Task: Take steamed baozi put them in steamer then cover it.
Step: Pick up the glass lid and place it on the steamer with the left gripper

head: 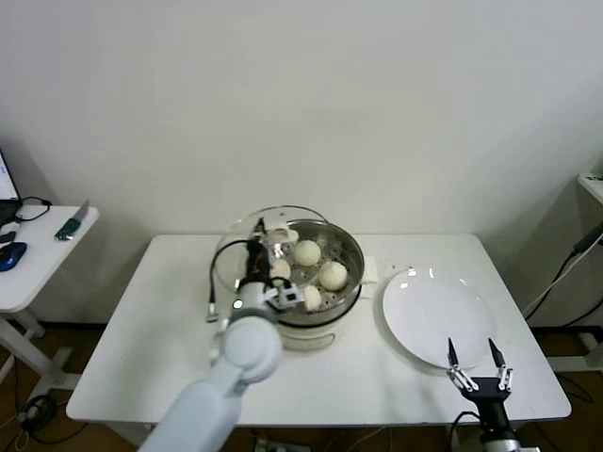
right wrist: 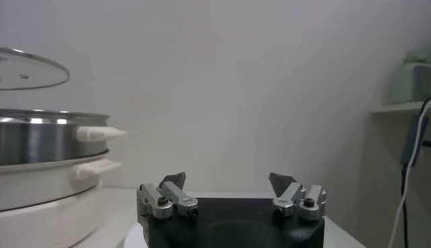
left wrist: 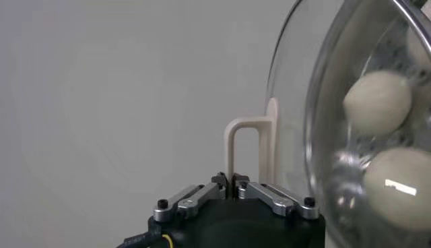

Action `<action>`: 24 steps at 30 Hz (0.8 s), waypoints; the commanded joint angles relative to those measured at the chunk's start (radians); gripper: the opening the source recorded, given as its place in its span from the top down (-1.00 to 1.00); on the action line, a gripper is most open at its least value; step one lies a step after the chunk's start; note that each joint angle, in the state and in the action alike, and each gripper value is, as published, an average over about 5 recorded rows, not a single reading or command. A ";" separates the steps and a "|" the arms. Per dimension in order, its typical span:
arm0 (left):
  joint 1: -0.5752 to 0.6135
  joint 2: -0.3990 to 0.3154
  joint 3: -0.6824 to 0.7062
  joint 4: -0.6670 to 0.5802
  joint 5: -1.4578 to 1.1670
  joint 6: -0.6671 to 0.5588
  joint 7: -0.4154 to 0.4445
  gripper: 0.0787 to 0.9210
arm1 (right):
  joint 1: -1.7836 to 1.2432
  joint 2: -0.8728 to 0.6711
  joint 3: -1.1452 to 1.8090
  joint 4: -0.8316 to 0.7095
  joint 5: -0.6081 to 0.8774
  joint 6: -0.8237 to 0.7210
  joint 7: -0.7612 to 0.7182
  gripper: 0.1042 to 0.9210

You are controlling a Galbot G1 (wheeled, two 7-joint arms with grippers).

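Note:
The steel steamer (head: 347,247) stands on its white pot base (head: 316,334) at mid-table, with several cream-white baozi (head: 307,251) lying inside it. My left gripper (head: 276,237) is shut on the white handle (left wrist: 244,135) of the glass lid (left wrist: 296,94). It holds the lid tilted over the steamer's left side. Two baozi (left wrist: 377,101) show through the glass. My right gripper (head: 472,355) waits open and holds nothing, low at the table's front right by the white plate (head: 429,306). In the right wrist view the right gripper (right wrist: 229,180) faces the wall; the steamer (right wrist: 47,135) is at the left edge, with the lid (right wrist: 30,67) above it.
The white plate lies bare to the right of the steamer. A small side table (head: 38,254) at the far left carries a knife (head: 72,224) and a blue mouse (head: 9,256). Cables (head: 565,268) hang at the right beyond the table edge.

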State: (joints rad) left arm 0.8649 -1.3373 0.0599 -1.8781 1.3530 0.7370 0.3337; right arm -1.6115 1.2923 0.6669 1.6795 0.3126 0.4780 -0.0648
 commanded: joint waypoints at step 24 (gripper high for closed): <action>0.004 -0.188 0.058 0.218 0.173 -0.020 -0.065 0.85 | 0.004 0.005 0.014 -0.010 0.026 0.012 0.001 -0.76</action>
State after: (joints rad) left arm 0.8653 -1.5310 0.1126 -1.7038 1.5035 0.7364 0.2949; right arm -1.6082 1.2944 0.6798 1.6699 0.3365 0.4893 -0.0645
